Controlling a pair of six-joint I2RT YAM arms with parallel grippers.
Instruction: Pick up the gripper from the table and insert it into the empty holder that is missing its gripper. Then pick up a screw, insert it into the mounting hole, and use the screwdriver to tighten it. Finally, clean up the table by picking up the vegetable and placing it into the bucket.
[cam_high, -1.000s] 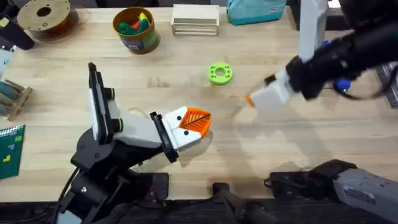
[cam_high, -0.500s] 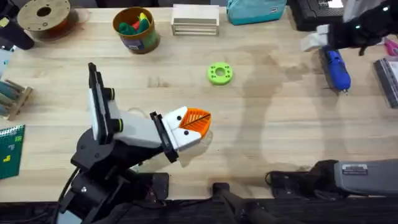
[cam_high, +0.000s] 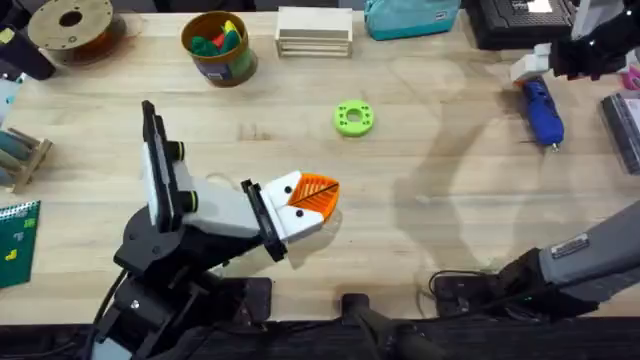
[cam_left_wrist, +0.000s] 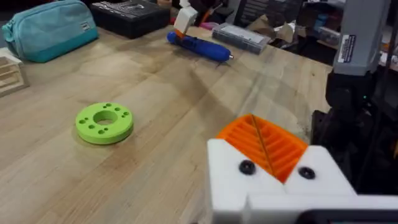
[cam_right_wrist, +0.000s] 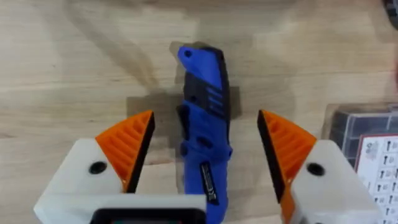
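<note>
The blue screwdriver (cam_high: 541, 108) lies on the table at the far right, its bit toward the front. My right gripper (cam_high: 540, 72) hovers over its rear end. In the right wrist view that gripper (cam_right_wrist: 206, 121) is open, with its orange pads on either side of the screwdriver (cam_right_wrist: 205, 149) and not touching it. My left gripper (cam_high: 308, 203) rests near the table's middle with its orange pads (cam_left_wrist: 264, 143) pressed together, shut and holding nothing I can see. The bucket (cam_high: 218, 45) stands at the back left with green, red and yellow toy pieces in it. The loose gripper piece and the screw are out of view.
A flat green ring (cam_high: 353, 118) lies behind the left gripper. Along the back edge are a filament spool (cam_high: 70, 25), a small wooden crate (cam_high: 314, 32), a teal pouch (cam_high: 410, 18) and a black case (cam_high: 525, 20). A parts box (cam_high: 622, 130) sits at the right edge.
The right arm swung from the middle right of the table to the far right and now hangs over the screwdriver. The left arm has not moved.
</note>
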